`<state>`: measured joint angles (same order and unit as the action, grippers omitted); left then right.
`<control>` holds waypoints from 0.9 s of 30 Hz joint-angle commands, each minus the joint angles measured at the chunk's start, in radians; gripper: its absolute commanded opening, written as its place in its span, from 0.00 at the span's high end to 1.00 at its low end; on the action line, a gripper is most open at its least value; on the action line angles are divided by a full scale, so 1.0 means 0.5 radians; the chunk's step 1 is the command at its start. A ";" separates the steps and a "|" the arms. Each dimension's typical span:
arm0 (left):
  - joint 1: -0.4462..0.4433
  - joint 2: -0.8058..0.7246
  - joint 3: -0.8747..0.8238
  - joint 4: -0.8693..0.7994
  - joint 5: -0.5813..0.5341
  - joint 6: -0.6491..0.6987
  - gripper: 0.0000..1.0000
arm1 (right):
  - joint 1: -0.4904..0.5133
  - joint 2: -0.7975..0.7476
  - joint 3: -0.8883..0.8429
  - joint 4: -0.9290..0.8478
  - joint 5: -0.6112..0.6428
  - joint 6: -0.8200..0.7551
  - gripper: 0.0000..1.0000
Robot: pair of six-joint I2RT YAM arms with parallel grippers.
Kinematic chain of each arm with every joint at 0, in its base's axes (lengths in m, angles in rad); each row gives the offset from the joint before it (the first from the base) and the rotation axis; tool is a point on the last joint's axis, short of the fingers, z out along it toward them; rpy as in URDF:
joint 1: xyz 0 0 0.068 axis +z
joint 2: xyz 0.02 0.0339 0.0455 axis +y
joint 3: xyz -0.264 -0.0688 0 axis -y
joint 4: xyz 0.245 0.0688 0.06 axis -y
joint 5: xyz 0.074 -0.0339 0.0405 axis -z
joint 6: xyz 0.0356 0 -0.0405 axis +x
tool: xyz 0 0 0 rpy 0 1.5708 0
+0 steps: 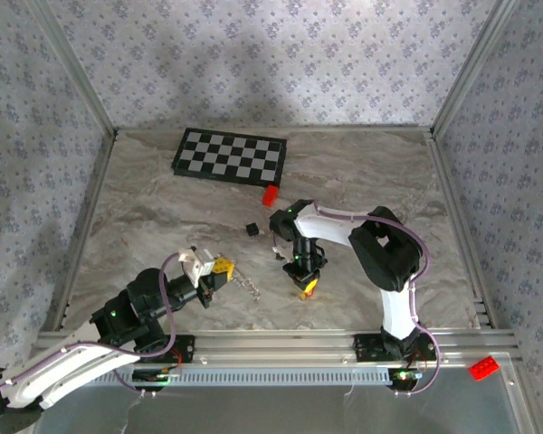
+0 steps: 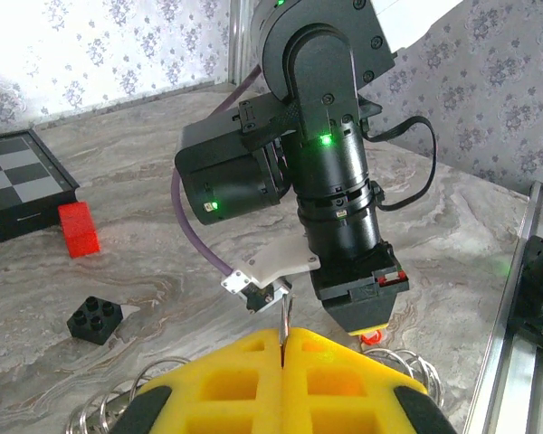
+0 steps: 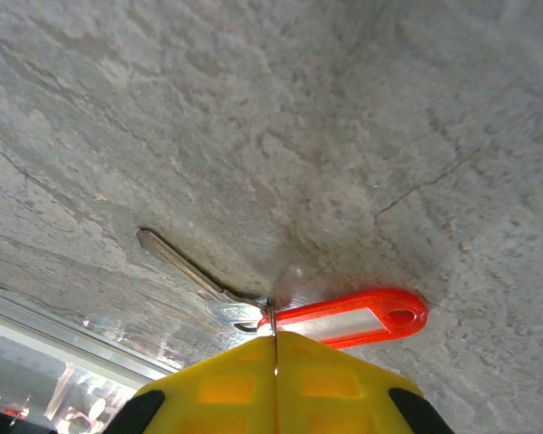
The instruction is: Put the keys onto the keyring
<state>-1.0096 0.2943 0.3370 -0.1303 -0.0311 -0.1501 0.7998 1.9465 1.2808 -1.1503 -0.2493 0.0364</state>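
Near the front of the grey marbled worktop (image 1: 145,208), the right gripper (image 1: 308,290) is pointing down at a tilt. Its yellow jaws are pressing together on the spot where one small flat red oblong key tag (image 3: 353,316) with a paler middle is meeting one slim silvery metal key (image 3: 176,258). Both are lying flat on the stone. Just to its left, the left gripper (image 1: 227,268) is reaching in high up, its jaws pinching a thin sliver of the one silvery-grey jagged wire keyring (image 1: 247,286), whose loops are showing on either side beneath the yellow tips. Farther back, one tiny black studded cube (image 1: 251,229) and one bright red rectangular block (image 1: 270,194) are sitting apart, the block just beside one black-and-white chequered board (image 1: 231,155). One red studded brick (image 1: 484,367) is resting by the front rail on the right.
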 commanded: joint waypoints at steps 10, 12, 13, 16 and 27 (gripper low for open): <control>0.004 -0.027 0.021 0.094 -0.033 0.026 1.00 | 0.086 -0.596 -0.427 0.506 0.344 0.427 1.00; 0.004 -0.022 0.025 0.097 -0.028 0.027 1.00 | 0.138 -0.757 -0.575 0.705 0.450 0.564 1.00; 0.004 -0.018 0.025 0.104 -0.025 0.027 1.00 | 0.183 -0.838 -0.654 0.809 0.541 0.645 1.00; 0.003 -0.003 0.033 0.119 -0.024 0.037 1.00 | 0.339 -1.036 -0.876 1.082 0.795 0.872 1.00; 0.007 -0.003 0.063 0.114 -0.005 0.030 1.00 | 0.706 -1.537 -1.592 1.930 1.477 1.161 1.00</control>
<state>-1.0096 0.2974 0.3370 -0.1295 -0.0410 -0.1402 1.1351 1.2297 0.5625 -0.3523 0.3584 0.5541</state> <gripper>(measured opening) 0.044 0.052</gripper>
